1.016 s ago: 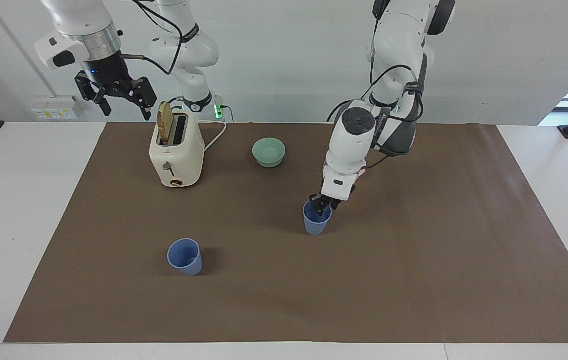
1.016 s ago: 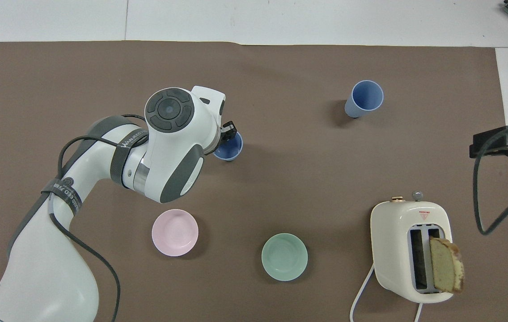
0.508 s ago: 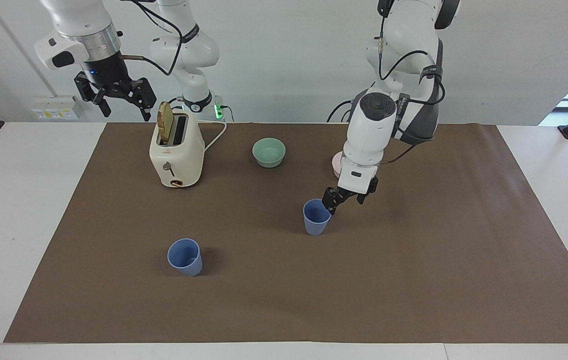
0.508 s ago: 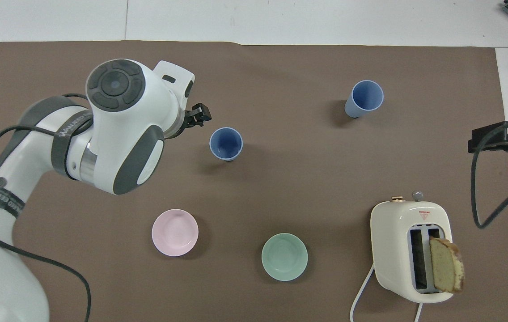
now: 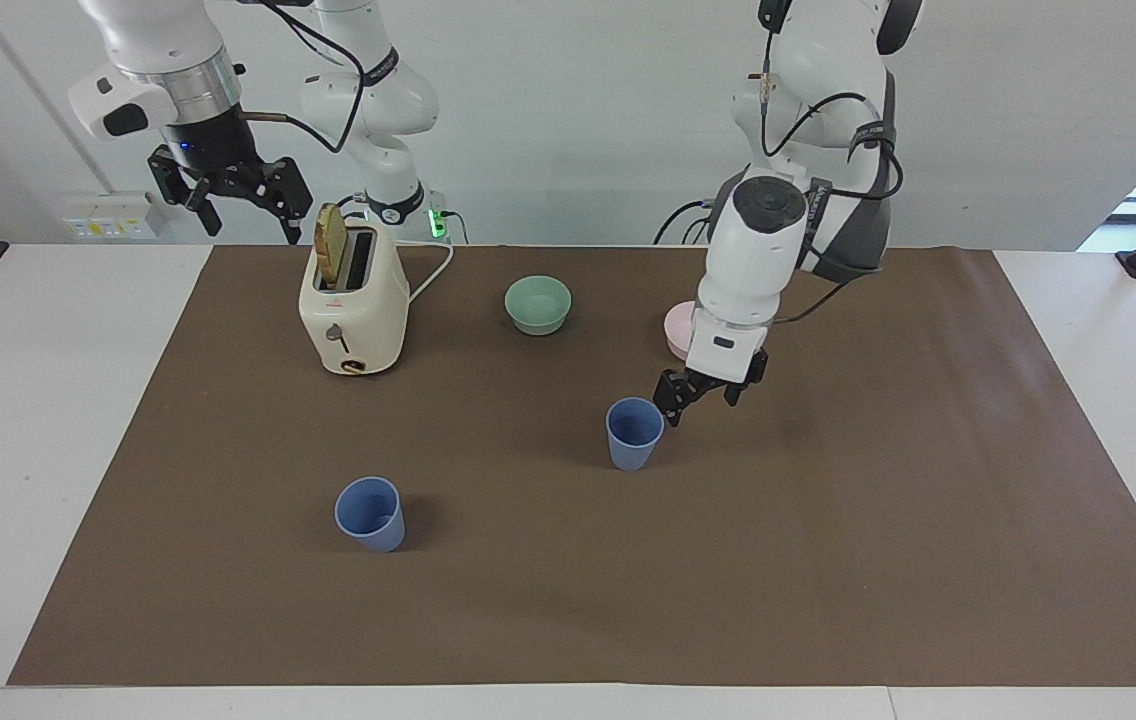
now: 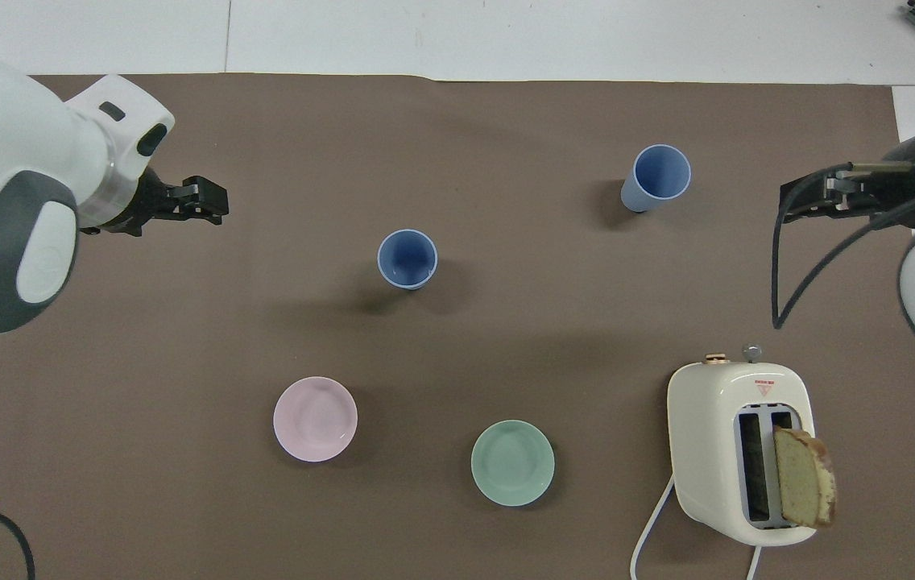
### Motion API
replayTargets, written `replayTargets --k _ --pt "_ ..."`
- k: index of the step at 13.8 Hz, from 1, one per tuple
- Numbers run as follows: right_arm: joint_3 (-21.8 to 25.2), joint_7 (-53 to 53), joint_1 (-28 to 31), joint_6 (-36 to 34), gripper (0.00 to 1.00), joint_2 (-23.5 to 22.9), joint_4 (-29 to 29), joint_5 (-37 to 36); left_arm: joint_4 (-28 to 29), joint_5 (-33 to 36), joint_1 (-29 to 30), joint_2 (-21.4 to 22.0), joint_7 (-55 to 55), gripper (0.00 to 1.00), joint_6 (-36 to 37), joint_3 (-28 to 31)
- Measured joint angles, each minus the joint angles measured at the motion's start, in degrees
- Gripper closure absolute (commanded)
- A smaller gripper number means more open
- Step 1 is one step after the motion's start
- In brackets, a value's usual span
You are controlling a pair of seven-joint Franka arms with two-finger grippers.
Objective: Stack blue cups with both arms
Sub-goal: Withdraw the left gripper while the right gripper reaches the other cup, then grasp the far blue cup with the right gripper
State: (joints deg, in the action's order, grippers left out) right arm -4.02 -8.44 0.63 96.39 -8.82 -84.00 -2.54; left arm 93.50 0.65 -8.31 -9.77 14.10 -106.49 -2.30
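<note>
While both blue cups stand upright and well apart on the brown mat [image 5: 828, 560], the left gripper [image 5: 699, 392] hangs empty, fingers spread, above the mat beside the nearer cup [image 5: 634, 433] without touching it. Farther from the robots, toward the right arm's end, stands the other cup [image 5: 369, 513]. Fingers spread, the right gripper [image 5: 234, 195] moves, raised, toward that cup.

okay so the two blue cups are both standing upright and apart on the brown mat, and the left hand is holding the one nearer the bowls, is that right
Not quite. The left hand holds nothing: in the facing view it hangs open above the mat, beside the blue cup nearer the bowls, not touching it. The rest is right: that cup and the other blue cup stand upright and apart on the brown mat.
</note>
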Motion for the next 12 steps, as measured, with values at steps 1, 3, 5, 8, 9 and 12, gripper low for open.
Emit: replayTargets --k 1,3,5,8,9,12 --pt "0.0 0.0 -0.6 1.6 0.0 -2.4 0.7 0.0 0.0 -0.3 2.2 0.5 -4.1 0.0 0.5 0.0" --pt "0.0 0.0 -1.5 3.7 0.0 -7.6 3.5 0.0 0.0 -0.6 5.5 1.3 -10.4 0.0 1.7 0.0" --pt "0.0 0.0 -1.8 6.9 0.0 -12.3 5.6 0.0 -0.1 -0.8 7.7 2.5 -14.3 0.0 3.4 0.1" --pt "0.0 0.0 -1.8 10.9 0.0 -17.1 6.6 -0.2 -0.7 -0.8 9.1 5.3 -17.6 0.0 7.7 0.1" --pt "0.1 0.0 -1.8 12.6 0.0 -18.4 6.7 -0.4 -1.7 -0.8 9.2 6.1 -17.9 0.0 9.9 0.1" --pt "0.1 -0.4 -1.8 17.4 0.07 -22.1 6.8 -0.9 -5.7 -0.8 9.2 7.2 -18.1 0.0 16.6 0.0"
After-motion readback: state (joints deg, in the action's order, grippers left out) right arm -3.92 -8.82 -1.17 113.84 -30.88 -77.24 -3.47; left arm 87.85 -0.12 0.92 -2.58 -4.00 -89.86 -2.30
